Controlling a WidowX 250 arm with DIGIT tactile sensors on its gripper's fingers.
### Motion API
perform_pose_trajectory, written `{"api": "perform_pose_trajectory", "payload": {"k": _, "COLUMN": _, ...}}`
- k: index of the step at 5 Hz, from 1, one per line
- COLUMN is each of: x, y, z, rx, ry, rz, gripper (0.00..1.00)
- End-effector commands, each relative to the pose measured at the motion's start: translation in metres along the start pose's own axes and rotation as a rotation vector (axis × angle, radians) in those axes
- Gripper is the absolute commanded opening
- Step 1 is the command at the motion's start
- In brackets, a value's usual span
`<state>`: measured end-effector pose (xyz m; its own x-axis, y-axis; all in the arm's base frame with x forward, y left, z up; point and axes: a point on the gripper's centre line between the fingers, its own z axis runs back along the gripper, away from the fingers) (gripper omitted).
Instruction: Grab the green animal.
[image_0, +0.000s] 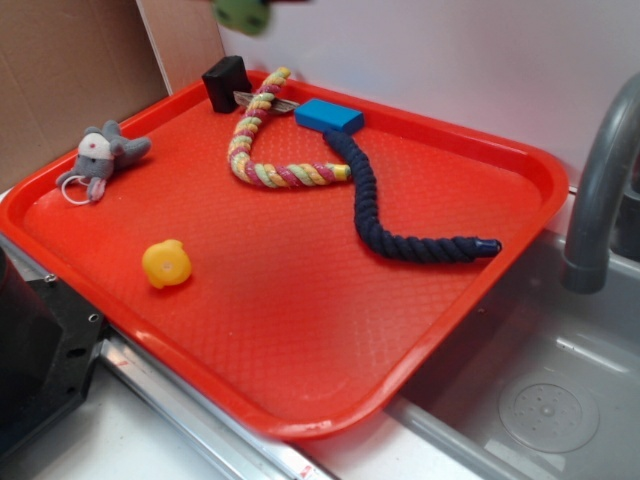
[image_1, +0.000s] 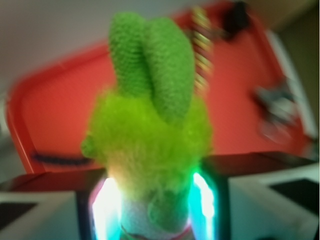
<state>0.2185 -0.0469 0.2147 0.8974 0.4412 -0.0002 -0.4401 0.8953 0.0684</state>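
your hand (image_1: 150, 210) is clenched on the green animal (image_1: 150, 125): in the wrist view the plush sits squeezed between the two glowing fingers (image_1: 107, 205), its two knitted limbs pointing up toward 12 o'clock, the whole view blurred. in the exterior view the green animal (image_0: 243, 12) shows only as a blurred green patch at the top edge, high above the red tray (image_0: 300, 330) and clear of it. on the tray you have the grey plush mouse (image_0: 100, 158) at 9 o'clock, the yellow duck (image_0: 166, 264) at 8 o'clock, a black block (image_0: 226, 83) and a blue block (image_0: 329, 116) at 12 o'clock, a multicoloured rope (image_0: 258, 150) just beside them, and a dark blue rope (image_0: 390, 215) running toward 3 o'clock. a grey faucet (image_0: 600, 180) stands over the sink (image_0: 540, 400) to the tray's 3 o'clock side.
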Motion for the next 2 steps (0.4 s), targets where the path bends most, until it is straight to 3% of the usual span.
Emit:
{"api": "perform_pose_trajectory", "payload": {"k": 1, "x": -0.0425, "y": 0.059, "z": 0.0258, "rx": -0.022, "ry": -0.059, "rz": 0.057, "gripper": 0.0}}
{"api": "perform_pose_trajectory", "payload": {"k": 2, "x": -0.0353, "y": 0.0563, "z": 0.0214, "rx": -0.046, "ry": -0.108, "rz": 0.046, "gripper": 0.0}}
